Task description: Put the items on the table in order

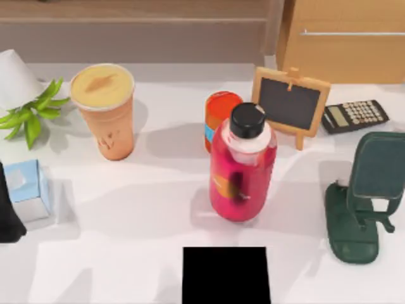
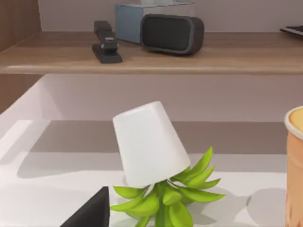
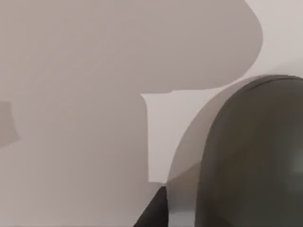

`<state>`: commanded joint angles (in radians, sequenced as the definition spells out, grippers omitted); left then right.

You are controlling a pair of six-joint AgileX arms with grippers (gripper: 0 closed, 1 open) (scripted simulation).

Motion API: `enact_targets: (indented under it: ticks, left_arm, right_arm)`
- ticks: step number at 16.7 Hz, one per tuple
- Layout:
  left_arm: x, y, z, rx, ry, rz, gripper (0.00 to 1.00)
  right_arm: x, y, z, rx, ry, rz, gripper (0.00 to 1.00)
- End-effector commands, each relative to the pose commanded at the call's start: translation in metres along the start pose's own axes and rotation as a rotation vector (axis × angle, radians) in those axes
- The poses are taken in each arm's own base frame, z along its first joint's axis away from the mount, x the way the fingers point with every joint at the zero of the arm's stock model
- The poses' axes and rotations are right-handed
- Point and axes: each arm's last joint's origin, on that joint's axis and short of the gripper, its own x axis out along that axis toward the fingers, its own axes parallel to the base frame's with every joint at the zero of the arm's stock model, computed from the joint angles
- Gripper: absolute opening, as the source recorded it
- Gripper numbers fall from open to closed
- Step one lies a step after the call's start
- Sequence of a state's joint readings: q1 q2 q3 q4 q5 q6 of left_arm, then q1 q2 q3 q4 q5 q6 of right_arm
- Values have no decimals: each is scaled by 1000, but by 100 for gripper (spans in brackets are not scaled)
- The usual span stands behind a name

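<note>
White table point(image 1: 126, 253): orange cup point(image 1: 106, 114) back left; blue tissue box point(image 1: 28, 187) at left edge beside left arm's dark gripper point(image 1: 7, 218), finger state cannot be told

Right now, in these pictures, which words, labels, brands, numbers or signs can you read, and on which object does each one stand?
No text can be read.
Calculator: keys and display too small to read.
Red bottle: an orange label, blurred, no letters legible.
Orange can: a blue label patch, not legible.
Small chalkboard: blank.
Orange cup: a faint pale mark on its side, not legible.
Light blue tissue box: no print to read.
</note>
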<state>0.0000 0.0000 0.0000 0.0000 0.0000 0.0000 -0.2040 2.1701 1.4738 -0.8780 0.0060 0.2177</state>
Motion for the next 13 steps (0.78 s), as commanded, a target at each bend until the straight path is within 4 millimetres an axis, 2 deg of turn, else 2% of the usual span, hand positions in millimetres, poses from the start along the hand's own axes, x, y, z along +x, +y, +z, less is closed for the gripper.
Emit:
enact_targets:
  ticks: [3, 4, 11, 13]
  left_arm:
    - [0, 0, 0, 0, 0, 0, 100]
    - [0, 0, 0, 0, 0, 0, 100]
    - [0, 0, 0, 0, 0, 0, 100]
    - [0, 0, 0, 0, 0, 0, 100]
  right_arm:
    - [0, 0, 0, 0, 0, 0, 2]
    - [0, 0, 0, 0, 0, 0, 0]
    - [0, 0, 0, 0, 0, 0, 0]
    - [-8, 1, 0, -1, -15, 4, 0]
